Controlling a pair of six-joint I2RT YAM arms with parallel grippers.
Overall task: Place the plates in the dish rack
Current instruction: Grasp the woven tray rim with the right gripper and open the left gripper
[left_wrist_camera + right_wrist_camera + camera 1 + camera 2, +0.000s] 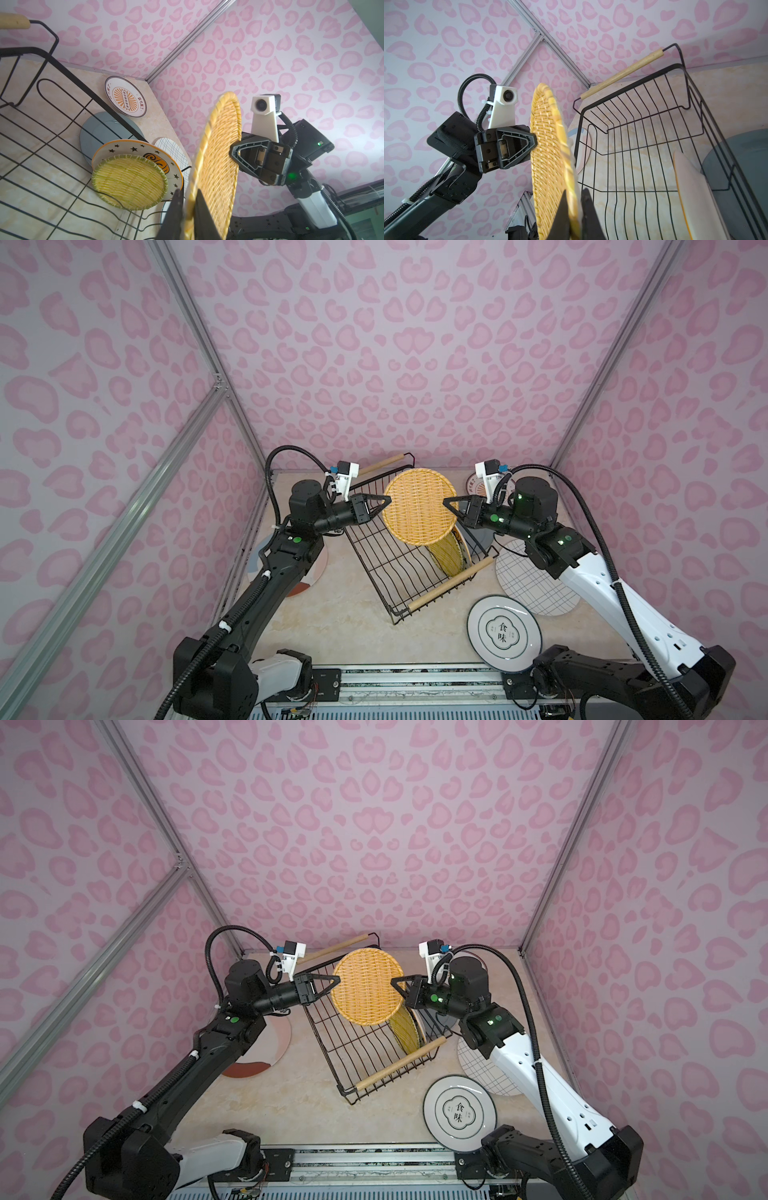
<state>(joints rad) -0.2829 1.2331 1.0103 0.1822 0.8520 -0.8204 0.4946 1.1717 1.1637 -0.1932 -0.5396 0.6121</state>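
I find the black wire dish rack with wooden rod handles (386,564) lying askew at mid counter (345,626). Over its far half, a yellow woven round plate (419,506) stands on edge in the air. Its rim sits between the jaws of the left end effector (388,500) on its left and the right end effector (446,503) on its right.

In the rack's right end, a greenish woven round plate (446,556) leans on a white star-printed plate (145,148), which stands between it and the end wall.

Noted right of the rack:
- a grey-blue round plate (97,128) just beside the wire
- an orange sunburst plate (124,96) in the far corner
- a white grid-lined plate (519,580) under the right arm
- a white plate with Chinese characters (503,632) just before that

Left of the rack, a pale plate with brown patches (274,1048) lies under the left arm.
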